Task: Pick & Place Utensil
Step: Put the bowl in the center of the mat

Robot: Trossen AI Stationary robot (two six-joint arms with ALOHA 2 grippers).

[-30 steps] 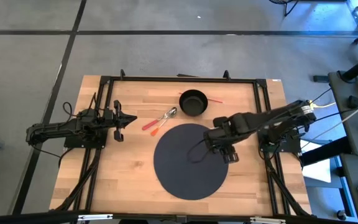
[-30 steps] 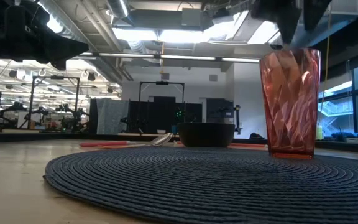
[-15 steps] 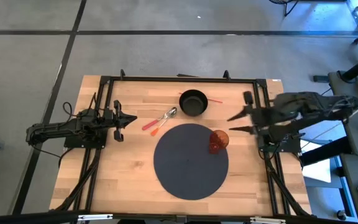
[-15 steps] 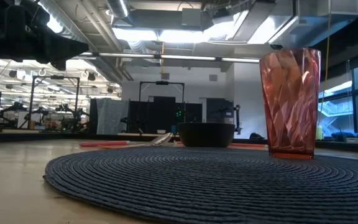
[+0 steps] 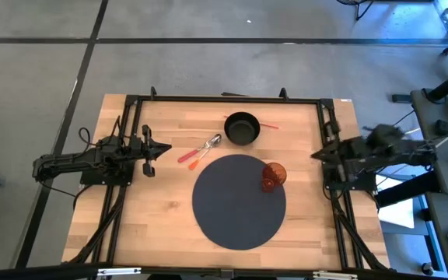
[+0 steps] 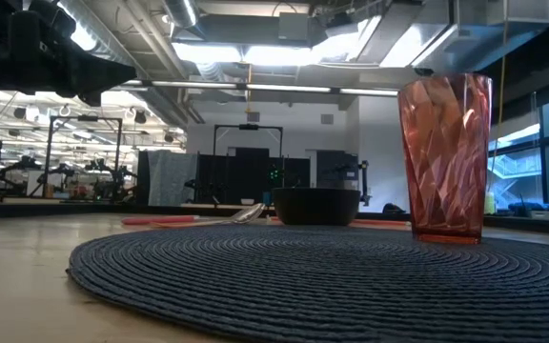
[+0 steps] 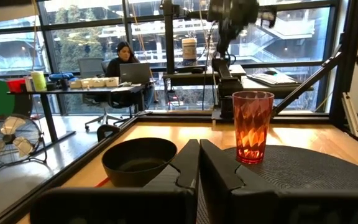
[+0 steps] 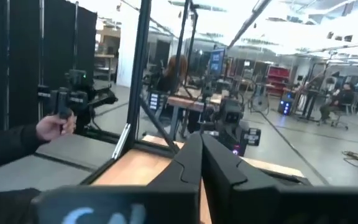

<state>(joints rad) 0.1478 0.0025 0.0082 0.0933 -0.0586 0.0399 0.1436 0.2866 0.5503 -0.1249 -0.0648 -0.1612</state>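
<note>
Here no brand, label or writing can be read on any item. The utensils, a spoon (image 5: 211,143) with a red handle and another utensil with an orange handle, lie on the table (image 5: 154,218) between the left gripper (image 5: 165,148) and the black bowl (image 5: 241,127) near the far edge. The red cup (image 5: 273,176) stands upright on the round dark mat (image 5: 232,214), at its right rim. The right gripper (image 5: 317,155) has pulled back from the cup to the table's right edge, fingers (image 8: 225,168) pressed together, empty. The left gripper waits at the left edge, fingers (image 7: 219,171) likewise closed on nothing.
</note>
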